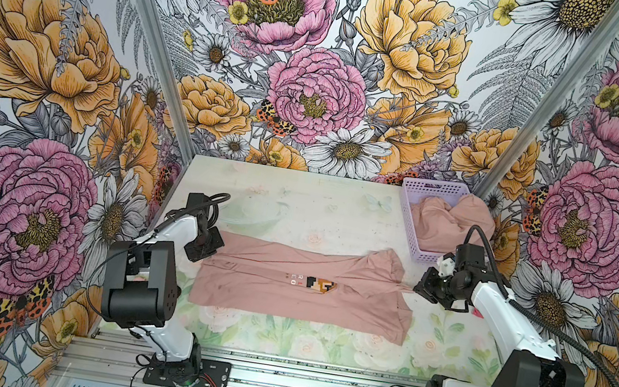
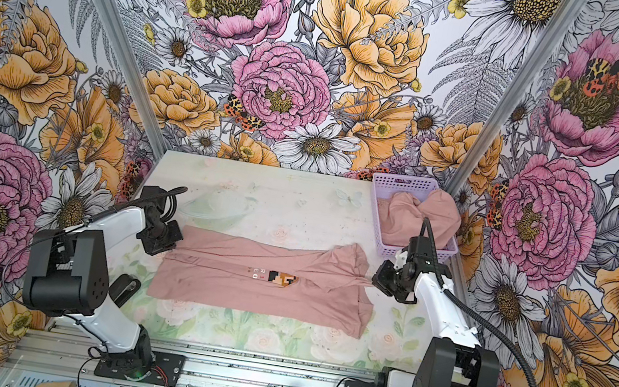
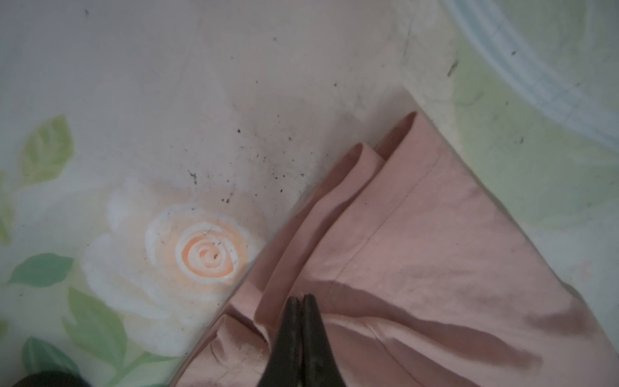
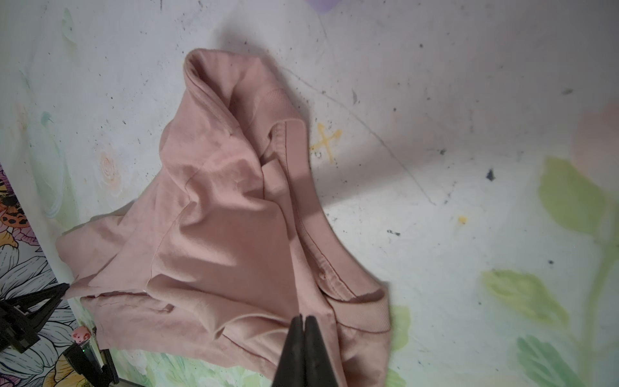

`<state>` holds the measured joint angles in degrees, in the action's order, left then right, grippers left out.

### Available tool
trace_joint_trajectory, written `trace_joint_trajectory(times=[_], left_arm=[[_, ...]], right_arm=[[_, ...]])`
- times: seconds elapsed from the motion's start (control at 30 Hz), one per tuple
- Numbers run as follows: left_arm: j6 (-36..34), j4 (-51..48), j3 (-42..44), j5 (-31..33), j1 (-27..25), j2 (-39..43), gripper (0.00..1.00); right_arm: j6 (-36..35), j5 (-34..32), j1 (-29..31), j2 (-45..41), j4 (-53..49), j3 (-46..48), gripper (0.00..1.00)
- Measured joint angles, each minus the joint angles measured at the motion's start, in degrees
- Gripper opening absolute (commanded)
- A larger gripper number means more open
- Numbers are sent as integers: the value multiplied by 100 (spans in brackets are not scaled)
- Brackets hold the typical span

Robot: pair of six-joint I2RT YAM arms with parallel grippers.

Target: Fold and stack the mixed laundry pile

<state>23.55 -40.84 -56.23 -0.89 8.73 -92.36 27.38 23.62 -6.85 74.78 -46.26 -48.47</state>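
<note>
**T-shirt pinned at both ends, mid-fold**

Lying stretched left to right across the middle of the table [image 1: 298,201]: the pink T-shirt [image 1: 301,290], far edge already laid over toward the near side, so only a sliver of the pixel-art print [image 1: 320,284] and a few white letters showing along the fold line. Probably stretched this way to keep the long fold straight and flat.

Pinching the left end: left claw [image 3: 302,298], jaws pressed together on a tuck of the hem, layers of cloth bunching up just beside the tips in the left wrist view. Gripping there likely to hold both layers at once.

Pinching the right end: right claw [image 4: 304,318], jaws likewise together, biting fabric close to the ribbed collar [image 4: 361,311]. Thin strand of cloth pulling taut from shirt to claw in both top views, suggesting tension along the garment's length. Sleeve and shoulder rumpling upward at the far right corner, not yet flattened.

Sitting at the far right corner of the table: lavender basket [image 1: 417,190], holding the rest of the pink laundry [image 1: 450,225], heaped and unfolded, spilling over the right rim. Kept out of the working area, presumably waiting its turn.

Judging progress: early; no stack formed anywhere yet.

Risk noted: thin pinch on slack jersey slipping under further pull.
</note>
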Motion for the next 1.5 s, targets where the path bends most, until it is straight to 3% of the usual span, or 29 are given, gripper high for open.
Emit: trace_joint_trajectory(times=[0.1,0.17,0.33,0.43,0.6,0.9,1.13,1.37,1.5], left_arm=[[-2,-11,0,0,0,0,2],[-4,-63,0,11,0,0,23],[20,-216,33,50,-17,157,44],[28,-273,42,52,-79,448,47],[33,-286,-85,59,-348,562,50],[50,-295,-214,57,-664,181,50],[50,-304,-210,57,-702,181,49],[48,-304,-140,59,-702,184,49],[48,-308,-109,59,-702,192,48]], right_arm=[[4,0,2,0,4,133,1],[28,-7,2,0,2,214,12],[201,-361,87,-76,-136,297,28],[284,-787,452,-219,-343,129,31],[389,-1097,1600,-146,-313,-509,37],[658,-1156,3342,927,354,-601,42],[782,-1493,4006,1329,507,-599,44],[844,-2146,4444,1683,511,-597,37],[885,-2468,4572,1703,498,-597,23]])
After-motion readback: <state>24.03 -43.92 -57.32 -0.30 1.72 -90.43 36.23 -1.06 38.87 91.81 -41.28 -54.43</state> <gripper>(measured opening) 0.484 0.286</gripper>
